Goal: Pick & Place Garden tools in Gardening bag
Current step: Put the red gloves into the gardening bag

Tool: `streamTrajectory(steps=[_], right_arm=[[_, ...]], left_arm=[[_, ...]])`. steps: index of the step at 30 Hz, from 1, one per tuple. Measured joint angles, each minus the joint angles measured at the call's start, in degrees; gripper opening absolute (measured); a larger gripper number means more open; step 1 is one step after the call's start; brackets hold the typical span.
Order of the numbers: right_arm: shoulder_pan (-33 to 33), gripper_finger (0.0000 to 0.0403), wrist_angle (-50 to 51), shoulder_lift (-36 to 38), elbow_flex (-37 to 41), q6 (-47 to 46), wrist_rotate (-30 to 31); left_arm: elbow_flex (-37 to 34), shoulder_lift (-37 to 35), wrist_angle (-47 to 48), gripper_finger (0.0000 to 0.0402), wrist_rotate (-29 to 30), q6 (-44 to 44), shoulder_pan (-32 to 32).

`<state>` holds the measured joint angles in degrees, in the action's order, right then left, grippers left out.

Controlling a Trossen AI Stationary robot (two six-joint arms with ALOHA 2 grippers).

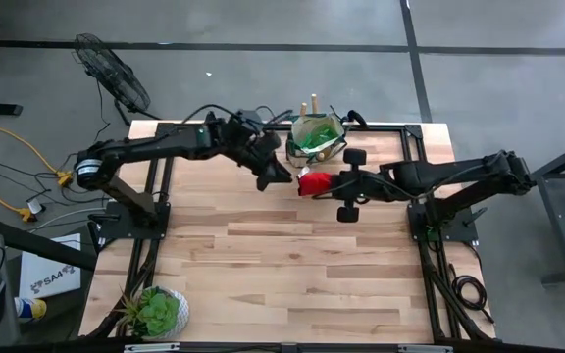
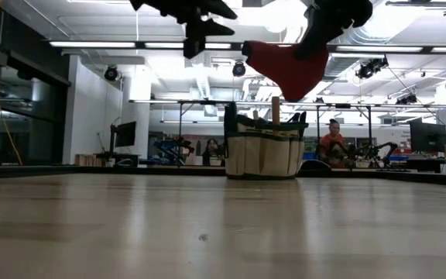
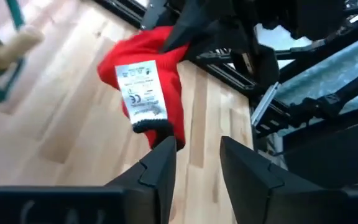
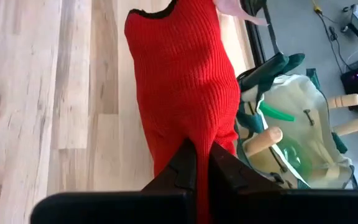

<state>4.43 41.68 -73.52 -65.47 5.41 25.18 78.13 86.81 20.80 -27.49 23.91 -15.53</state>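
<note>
A red knitted glove [image 1: 312, 183] with a dark-edged cuff and a white label [image 3: 140, 87] hangs high above the table between my two grippers. My right gripper [image 4: 202, 152] is shut on it, coming in from the table's right. On the glove's left, my left gripper [image 3: 197, 143] is open, with the cuff just off one fingertip. The tan gardening bag [image 1: 317, 137] with green trim stands on its base at the table's far edge, just behind the glove. Wooden tool handles [image 4: 263, 140] stick up out of it. My left gripper has one fingertip [image 3: 165, 146] at the cuff's dark edge [image 3: 149, 126]; I cannot tell whether they touch. My right gripper pinches the glove between its two fingers at the end opposite the cuff [image 4: 188, 134]. The fingers slant down from the table's right. The glove is lifted clear, its body sagging below them [image 2: 289, 77].
A potted green plant [image 1: 160, 312] sits at the table's near left corner. Bare wood lies between it and the grippers. A black frame [image 1: 400, 127] runs along the table's far edge by the bag. People sit in the room beyond the table [image 2: 333, 139].
</note>
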Motion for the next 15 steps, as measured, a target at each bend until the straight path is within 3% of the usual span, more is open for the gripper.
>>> streamTrajectory(steps=[4,15], right_arm=[[-0.2,0.0005,0.5,0.3,0.0,-0.3,0.3],[-3.9,0.0005,0.3,0.5,-0.2,-1.3,0.1]], left_arm=[[0.0,-3.2,3.4,0.0124,1.6,-3.4,-1.1],[-0.4,-11.7,12.3,0.0124,13.5,-16.5,-1.4]])
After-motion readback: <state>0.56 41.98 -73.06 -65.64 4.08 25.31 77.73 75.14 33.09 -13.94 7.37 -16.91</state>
